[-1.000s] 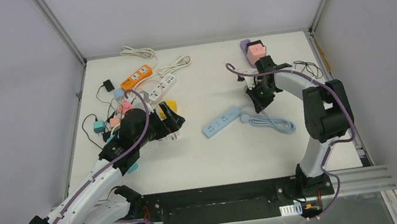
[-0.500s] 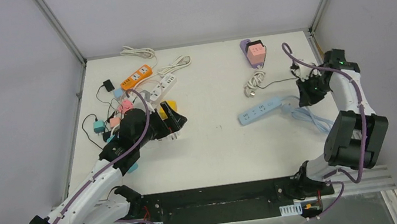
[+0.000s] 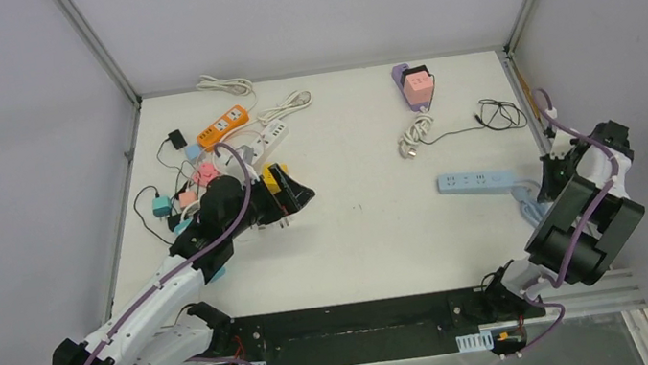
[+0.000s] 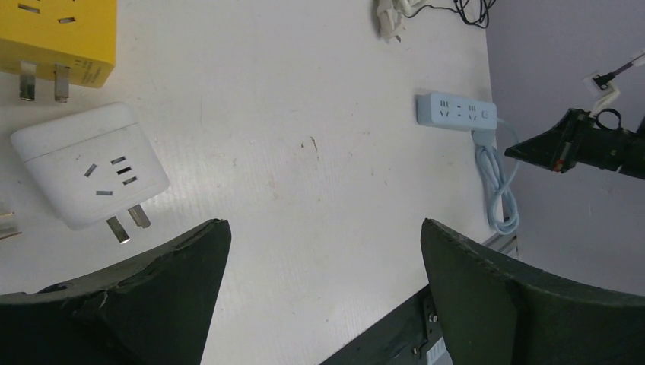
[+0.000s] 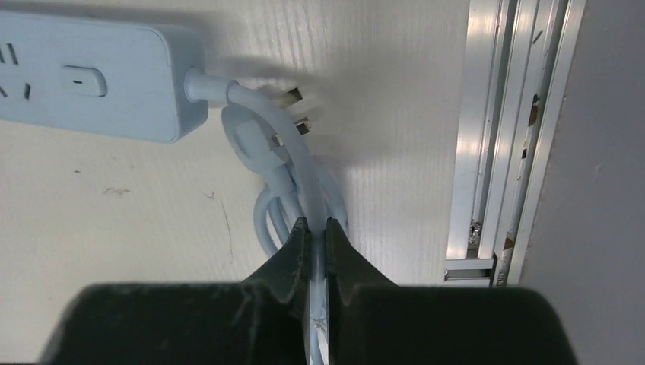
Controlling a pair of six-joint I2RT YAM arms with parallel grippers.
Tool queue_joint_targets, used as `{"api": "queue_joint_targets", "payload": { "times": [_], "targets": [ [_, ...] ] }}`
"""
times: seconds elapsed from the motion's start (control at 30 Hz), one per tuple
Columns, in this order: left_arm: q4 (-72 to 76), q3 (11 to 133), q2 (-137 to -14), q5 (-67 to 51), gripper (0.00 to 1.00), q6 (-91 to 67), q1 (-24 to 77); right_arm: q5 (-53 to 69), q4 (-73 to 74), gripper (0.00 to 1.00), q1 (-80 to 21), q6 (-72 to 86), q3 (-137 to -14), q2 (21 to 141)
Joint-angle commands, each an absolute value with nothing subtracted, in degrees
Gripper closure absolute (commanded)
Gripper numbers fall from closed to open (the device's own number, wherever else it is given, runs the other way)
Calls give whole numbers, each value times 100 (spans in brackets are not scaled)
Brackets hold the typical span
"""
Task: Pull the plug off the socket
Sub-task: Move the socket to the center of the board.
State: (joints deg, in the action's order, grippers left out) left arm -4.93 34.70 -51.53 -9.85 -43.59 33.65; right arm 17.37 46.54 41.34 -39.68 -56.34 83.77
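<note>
A light-blue socket strip point(image 3: 475, 181) point(image 4: 456, 112) point(image 5: 91, 76) lies flat near the table's right edge, and the sockets that show have nothing in them. Its blue cable point(image 5: 262, 220) is coiled beside it. The cable's plug point(image 5: 258, 141) lies loose on the table with bare prongs. My right gripper point(image 3: 548, 183) point(image 5: 313, 224) point(image 4: 563, 144) is shut on a strand of that cable, right by the edge. My left gripper point(image 3: 295, 196) point(image 4: 321, 224) hangs open over bare table at the left, with a yellow adapter point(image 4: 57, 38) and a white cube adapter point(image 4: 91, 163) just beyond its left finger.
A pink plug cube sits on a purple socket block point(image 3: 415, 84) at the back. A white plug with a black cable point(image 3: 499, 113) lies behind the blue strip. Orange point(image 3: 222, 125) and white point(image 3: 265, 138) strips and small adapters crowd the back left. An aluminium rail point(image 5: 494, 152) borders the right edge.
My right arm has swung from the table's middle to its right edge, dragging the blue strip rightward by its cable. The left gripper has shifted only slightly and stays open.
</note>
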Motion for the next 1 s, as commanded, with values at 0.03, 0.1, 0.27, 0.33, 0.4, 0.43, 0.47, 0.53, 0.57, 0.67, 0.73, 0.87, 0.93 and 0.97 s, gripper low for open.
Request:
{"api": "queue_joint_targets", "payload": {
  "times": [0.03, 0.1, 0.27, 0.33, 0.4, 0.43, 0.47, 0.53, 0.57, 0.67, 0.73, 0.87, 0.93, 0.97],
  "targets": [
    [139, 3352, -5106, -1223, 1, -4540, 3331, 1041, 3406, 100, 4183, -3215, -5019, 7800],
    [141, 3356, -5110, -1253, 1, -4543, 3331, 780, 3179, 100, 4179, -3128, -4899, 7886],
    [108, 3366, -5102, -1274, 1, -4515, 3325, 808, 3385, 73, 4243, -3184, -5155, 8273],
    [106, 3358, -5083, -1262, 1, -4496, 3324, 1018, 3588, 57, 4254, -3314, -5302, 8261],
    [105, 3341, -5079, -1240, 1, -4467, 3330, 1257, 3795, 47, 4243, -3377, -5454, 8206],
    [105, 3340, -5049, -1220, 1, -4444, 3330, 1407, 3948, 44, 4245, -3427, -5575, 8189],
    [112, 3333, -5027, -1197, 1, -4418, 3328, 1550, 4085, 43, 4238, -3462, -5699, 8179],
    [190, 3296, -4922, -1125, 1, -4378, 3330, 1851, 4340, 41, 4208, -3505, -5931, 8166],
    [226, 3274, -4866, -1077, 1, -4361, 3331, 1983, 4455, 40, 4158, -3529, -6038, 8161],
    [246, 3252, -4721, -978, 1, -4283, 3328, 2517, 4757, 39, 3966, -3550, -6315, 8122],
    [246, 3243, -4663, -938, 1, -4250, 3326, 2876, 5014, 39, 3686, -3610, -6534, 8148],
    [225, 3260, -4609, -851, 1, -4153, 3331, 3976, 5251, 39, 3064, -3346, -6940, 8320],
    [222, 3237, -4466, -711, 1, -4084, 3328, 4166, 5072, 39, 2589, -2957, -7079, 8479],
    [201, 3228, -4372, -626, 1, -4034, 3331, 4165, 4943, 39, 2293, -2771, -7155, 8583]
  ]
}}
